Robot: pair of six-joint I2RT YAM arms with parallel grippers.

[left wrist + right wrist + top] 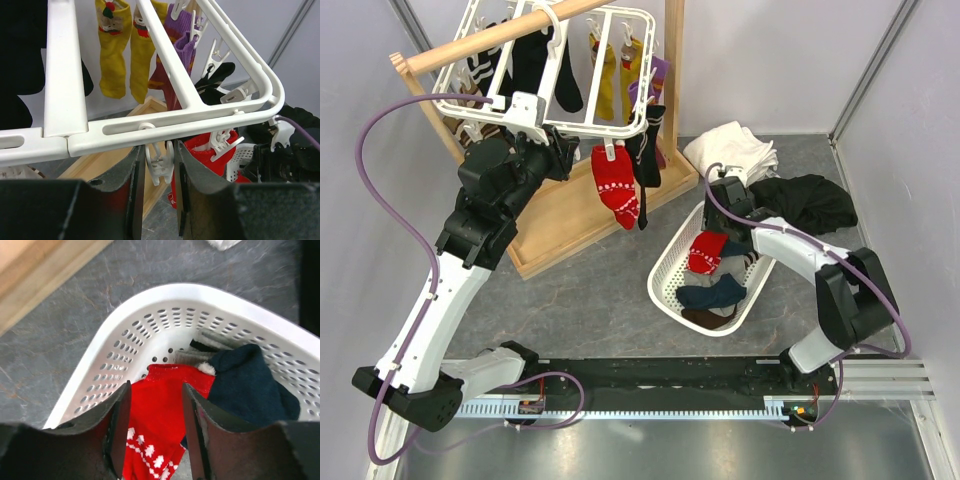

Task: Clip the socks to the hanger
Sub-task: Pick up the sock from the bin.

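In perforated basket (150,335), knitted red sock (160,410)

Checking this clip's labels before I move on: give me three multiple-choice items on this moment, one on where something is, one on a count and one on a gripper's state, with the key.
1. Where does the unclipped red sock lie?
A) on the wooden base
B) in the white basket
C) draped over the top rail

2. How many yellow socks hang on the hanger?
A) two
B) four
C) none

3. How does the right gripper stand?
A) shut on a navy sock
B) out of view
C) open above the unclipped red sock

Key:
1 B: it lies among other socks inside the basket's wall.
2 A: the left wrist view shows a pair side by side.
3 C: its fingers stand apart with the sock below them.
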